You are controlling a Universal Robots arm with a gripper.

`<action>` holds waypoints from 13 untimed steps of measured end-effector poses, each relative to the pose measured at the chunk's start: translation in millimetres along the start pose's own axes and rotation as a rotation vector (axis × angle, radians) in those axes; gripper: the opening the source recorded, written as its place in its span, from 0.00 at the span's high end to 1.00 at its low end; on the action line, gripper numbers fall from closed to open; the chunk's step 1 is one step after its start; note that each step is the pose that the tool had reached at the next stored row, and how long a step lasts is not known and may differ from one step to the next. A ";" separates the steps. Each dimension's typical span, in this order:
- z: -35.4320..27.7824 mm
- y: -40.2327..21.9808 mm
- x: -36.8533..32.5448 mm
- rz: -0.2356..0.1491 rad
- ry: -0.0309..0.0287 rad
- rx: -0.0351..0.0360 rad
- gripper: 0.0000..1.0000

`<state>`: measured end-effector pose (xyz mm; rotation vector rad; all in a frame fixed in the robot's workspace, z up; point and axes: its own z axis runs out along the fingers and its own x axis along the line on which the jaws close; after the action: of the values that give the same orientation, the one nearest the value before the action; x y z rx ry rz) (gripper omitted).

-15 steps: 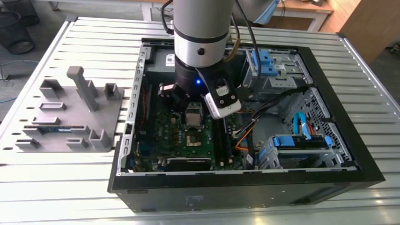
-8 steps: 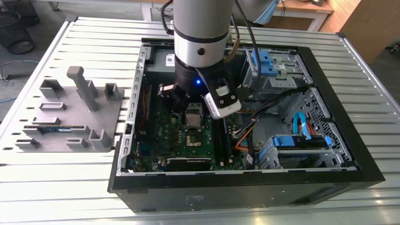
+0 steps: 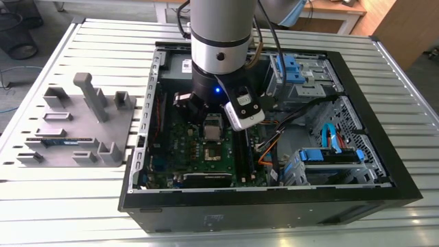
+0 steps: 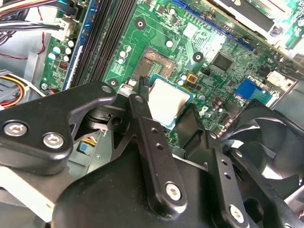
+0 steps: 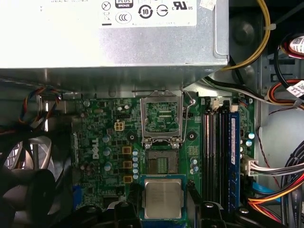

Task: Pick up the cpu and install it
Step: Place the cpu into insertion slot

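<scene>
Pick done: my gripper (image 5: 163,191) is clamped on the cpu (image 5: 163,200), hovering over the motherboard (image 5: 107,142) just beside the open socket (image 5: 161,164). Hinged frame (image 5: 161,118) is up; cpu not seated yet.

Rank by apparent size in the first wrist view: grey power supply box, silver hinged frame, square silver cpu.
Grey metal power supply box
Then silver hinged frame and square silver cpu look alike; cpu nearer the camera.

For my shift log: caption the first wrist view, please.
Gripper holds the cpu over the motherboard, beside the open socket.
</scene>
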<state>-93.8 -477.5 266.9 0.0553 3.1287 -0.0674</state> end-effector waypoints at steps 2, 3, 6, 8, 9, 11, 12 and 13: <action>0.1 0.0 0.0 0.000 -0.0001 0.0020 0.53; 0.2 0.0 0.0 0.000 -0.0001 0.0029 0.53; 0.3 0.0 0.0 0.000 -0.0002 0.0053 0.53; 0.4 0.0 0.0 0.000 -0.0002 0.0065 0.53; 0.5 0.0 0.0 0.000 -0.0003 0.0072 0.53; 0.7 0.0 0.0 0.000 -0.0003 0.0089 0.53; 0.8 0.0 0.0 0.000 -0.0004 0.0097 0.53; 0.8 0.0 0.0 0.000 -0.0004 0.0106 0.53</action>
<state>-93.8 -477.5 266.1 0.0552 3.1281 -0.0839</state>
